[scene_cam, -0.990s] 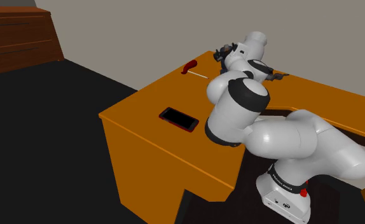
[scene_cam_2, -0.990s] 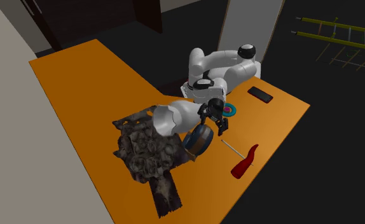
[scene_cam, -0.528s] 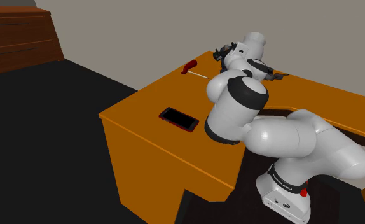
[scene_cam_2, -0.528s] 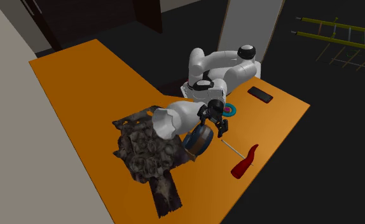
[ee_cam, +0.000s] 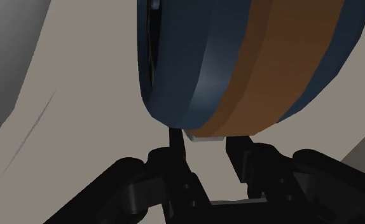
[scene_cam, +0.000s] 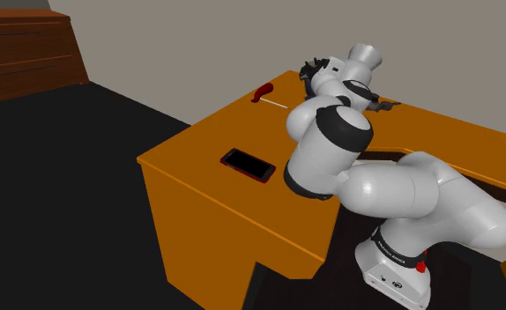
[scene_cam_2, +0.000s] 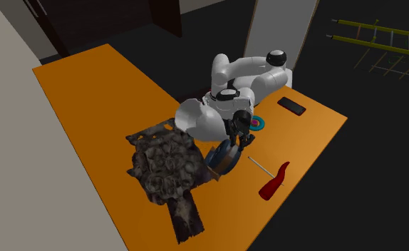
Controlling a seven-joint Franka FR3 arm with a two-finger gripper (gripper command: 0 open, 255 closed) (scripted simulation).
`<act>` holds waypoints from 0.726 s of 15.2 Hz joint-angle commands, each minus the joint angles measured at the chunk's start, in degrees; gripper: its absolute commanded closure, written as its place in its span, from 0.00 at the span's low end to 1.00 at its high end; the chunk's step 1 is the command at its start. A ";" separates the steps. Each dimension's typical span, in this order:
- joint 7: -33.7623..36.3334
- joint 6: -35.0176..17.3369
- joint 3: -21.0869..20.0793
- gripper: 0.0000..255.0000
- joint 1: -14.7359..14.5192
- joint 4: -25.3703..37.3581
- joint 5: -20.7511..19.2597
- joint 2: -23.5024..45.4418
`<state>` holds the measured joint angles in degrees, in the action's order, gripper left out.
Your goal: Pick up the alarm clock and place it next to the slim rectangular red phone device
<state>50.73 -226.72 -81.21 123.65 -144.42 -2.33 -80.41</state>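
The alarm clock (scene_cam_2: 221, 157) is round and dark blue with a brown band (ee_cam: 264, 70). It stands on the orange desk (scene_cam_2: 89, 93) between a dark lumpy mass and a red-handled tool. My gripper (ee_cam: 205, 137) has its black fingers (ee_cam: 177, 145) close together, clasping a small grey piece at the clock's rim. In the second exterior view the gripper (scene_cam_2: 236, 140) sits just beside the clock, on the side toward the stand. The slim red phone (scene_cam: 248, 165) lies flat near the desk's front edge, well away from the clock, near the desk's far corner (scene_cam_2: 291, 105).
A dark lumpy mass (scene_cam_2: 164, 167) lies against the clock. A red-handled tool (scene_cam_2: 273, 182) lies near the desk edge. A small teal and pink disc (scene_cam_2: 258, 123) sits by the arm. A pale wall runs along the desk. Black areas surround the desk.
The fingers have closed on the clock. The white forearm has swung up and back toward the stand, and the clock looks tilted a little.
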 commanded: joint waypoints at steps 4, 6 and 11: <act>-0.17 0.14 -0.63 1.00 0.15 -0.05 -0.54 0.03; -0.66 0.52 0.68 1.00 -0.08 0.29 -2.03 1.39; -1.65 1.70 3.95 1.00 -0.77 1.36 -5.84 4.65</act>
<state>49.30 -225.32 -78.01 123.14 -143.31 -7.37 -76.45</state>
